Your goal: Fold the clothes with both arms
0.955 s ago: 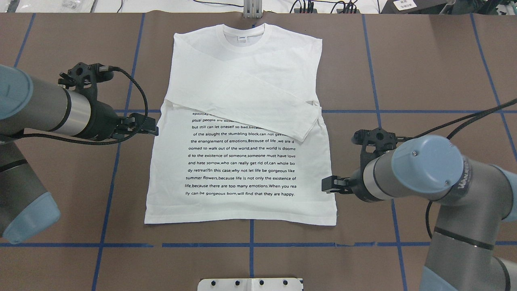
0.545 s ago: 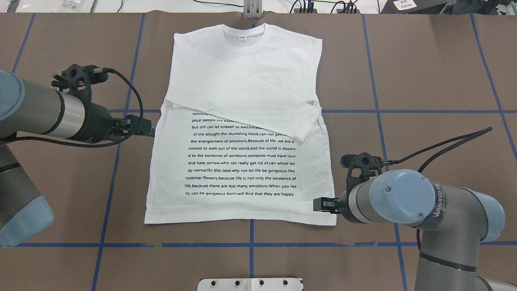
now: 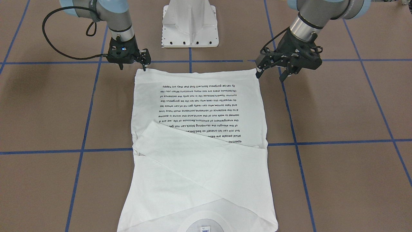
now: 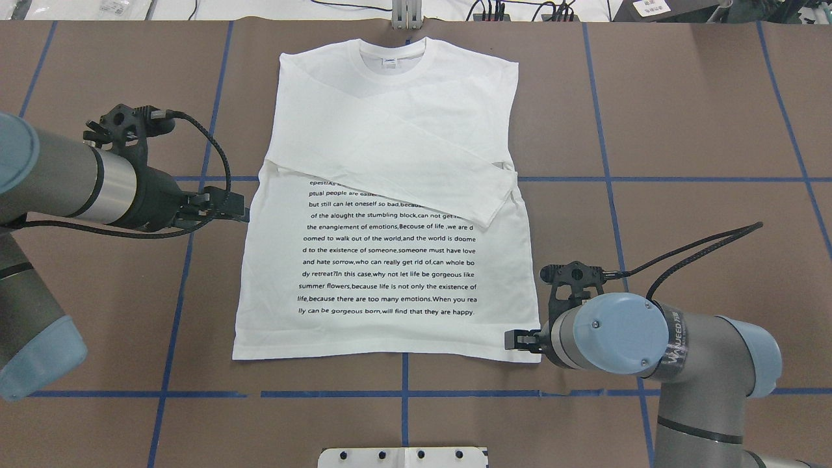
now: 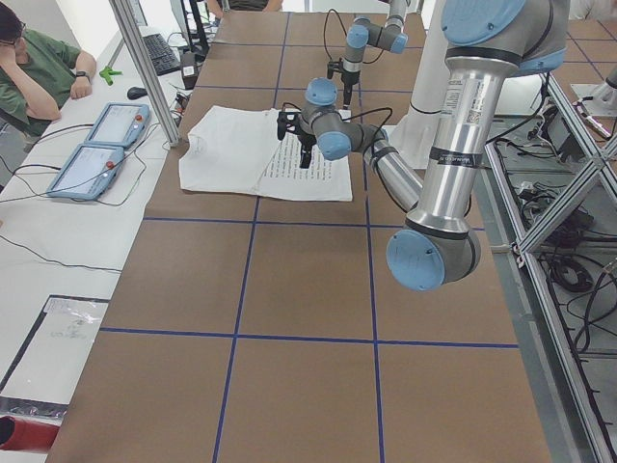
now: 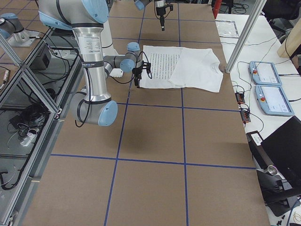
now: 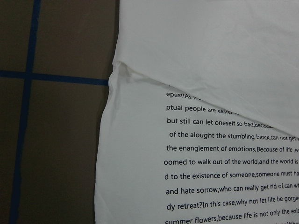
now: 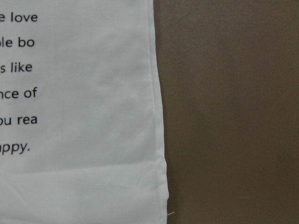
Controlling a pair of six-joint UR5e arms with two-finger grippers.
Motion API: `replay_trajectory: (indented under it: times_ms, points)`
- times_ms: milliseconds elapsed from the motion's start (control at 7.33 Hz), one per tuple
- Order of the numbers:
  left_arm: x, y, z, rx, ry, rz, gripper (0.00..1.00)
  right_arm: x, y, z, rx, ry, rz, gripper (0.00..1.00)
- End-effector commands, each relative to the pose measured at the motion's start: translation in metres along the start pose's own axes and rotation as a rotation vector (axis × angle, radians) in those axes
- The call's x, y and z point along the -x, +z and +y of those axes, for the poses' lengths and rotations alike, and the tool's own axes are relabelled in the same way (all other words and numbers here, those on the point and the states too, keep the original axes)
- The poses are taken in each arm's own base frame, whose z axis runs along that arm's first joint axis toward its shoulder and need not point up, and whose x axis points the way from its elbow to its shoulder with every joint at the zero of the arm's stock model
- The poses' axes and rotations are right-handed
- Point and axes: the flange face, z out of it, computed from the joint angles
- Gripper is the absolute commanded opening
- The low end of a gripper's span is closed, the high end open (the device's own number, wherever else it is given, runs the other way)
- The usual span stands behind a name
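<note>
The white shirt (image 4: 390,130) lies flat on the brown table, printed text up, collar at the far end, and both sleeves folded across the chest. It also shows in the front view (image 3: 199,174). My left gripper (image 4: 242,213) is open and empty, hovering just off the shirt's left edge at mid length; its jaws show spread in the front view (image 3: 271,75). My right gripper (image 4: 513,339) is open at the shirt's near right hem corner, and also shows in the front view (image 3: 132,66). The right wrist view shows the shirt's right edge just above that corner (image 8: 93,177) with no fingers in sight.
The white pedestal base (image 3: 190,22) stands at the near table edge between the arms. Blue tape lines (image 4: 403,393) grid the brown cover. Two teach pendants (image 5: 96,145) and a seated person (image 5: 39,68) are beyond the far edge, by an aluminium post (image 5: 145,68).
My right gripper has moved along the shirt's right edge toward the robot, down to the hem corner. My left gripper has drawn back very slightly from the left edge.
</note>
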Motion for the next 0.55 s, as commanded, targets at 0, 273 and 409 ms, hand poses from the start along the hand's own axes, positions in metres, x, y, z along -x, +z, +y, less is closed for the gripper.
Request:
replay_trajectory:
  times_ms: [0,273,409]
  points:
    - [0.001,0.001,0.0,0.002,-0.001,-0.002,0.99,0.004,0.003,0.008,0.008,-0.018,-0.007,1.0]
    - [0.001,0.001,0.0,0.002,-0.001,-0.003,0.99,0.006,0.015,0.009,0.003,-0.019,-0.06,1.0]
    - [-0.001,0.001,0.0,0.003,0.001,-0.001,0.99,0.007,0.018,0.01,0.005,-0.02,-0.056,1.0]
